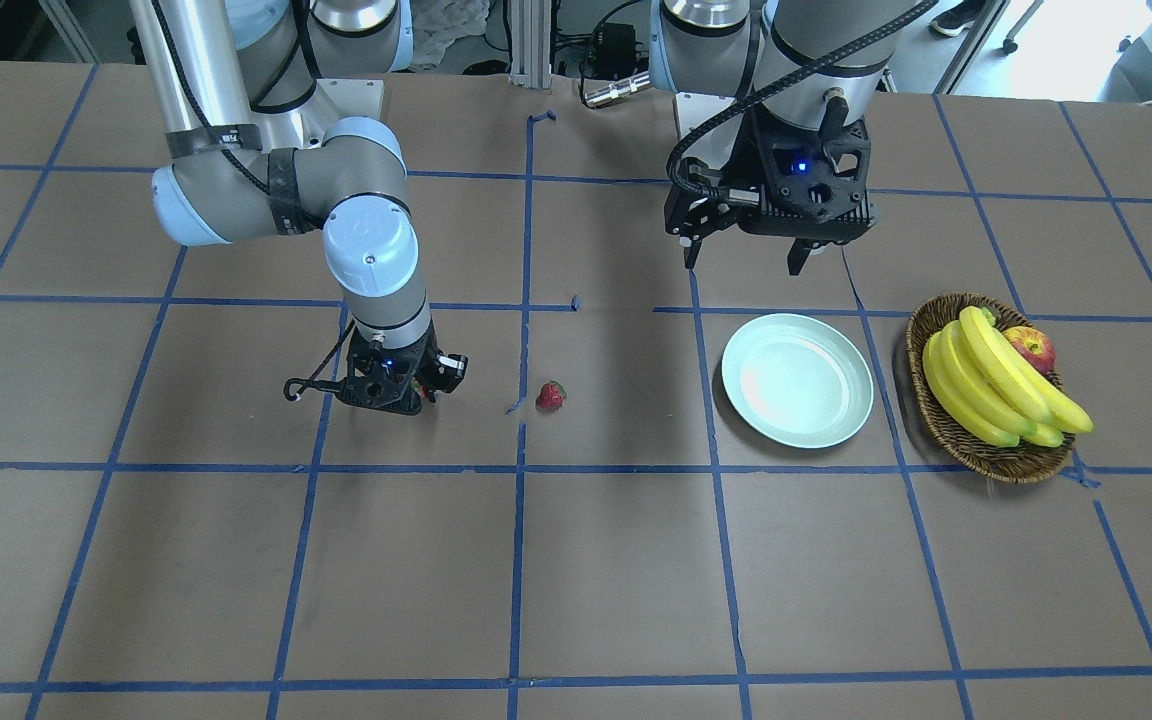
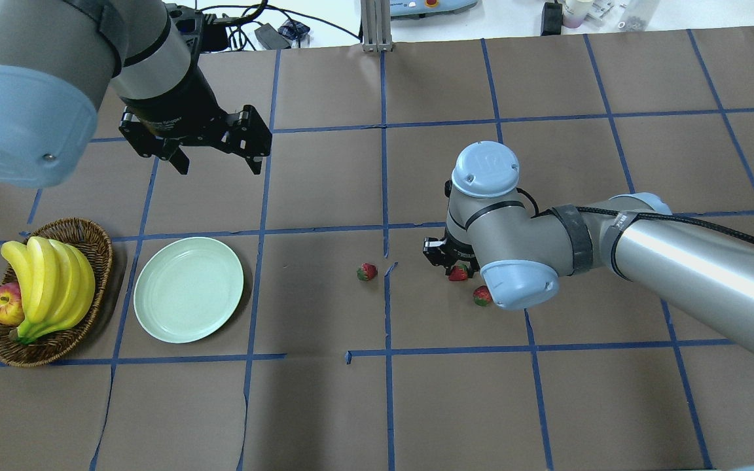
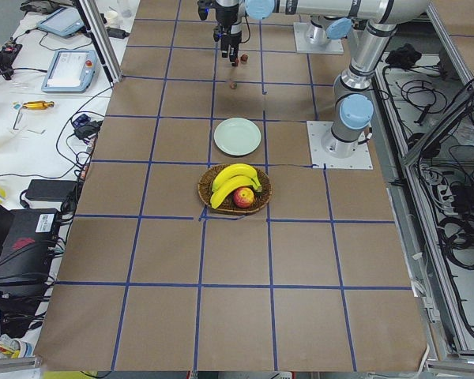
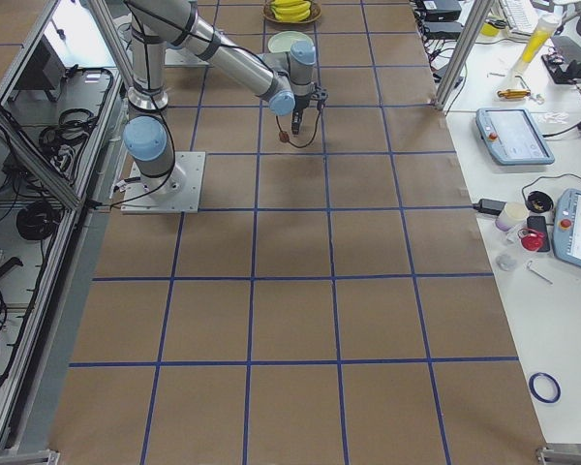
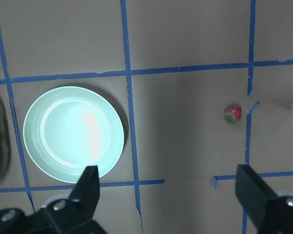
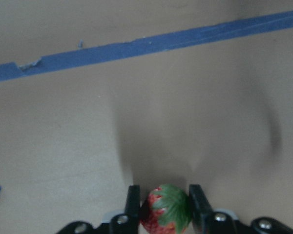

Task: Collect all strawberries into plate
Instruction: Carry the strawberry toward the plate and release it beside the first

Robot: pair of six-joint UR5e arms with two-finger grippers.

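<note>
Three strawberries are found outside the plate. One strawberry is pinched between the right gripper's jaws, low at the table, seemingly for lifting; two more lie loose nearby. The left gripper is held wide open past the plate, clear of the drop.

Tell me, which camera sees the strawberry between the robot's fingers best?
The right wrist-mounted view: the strawberry sits close-up between fingers of the right gripper. Overhead and front-facing show a red sliver; side views, barely anything.
</note>
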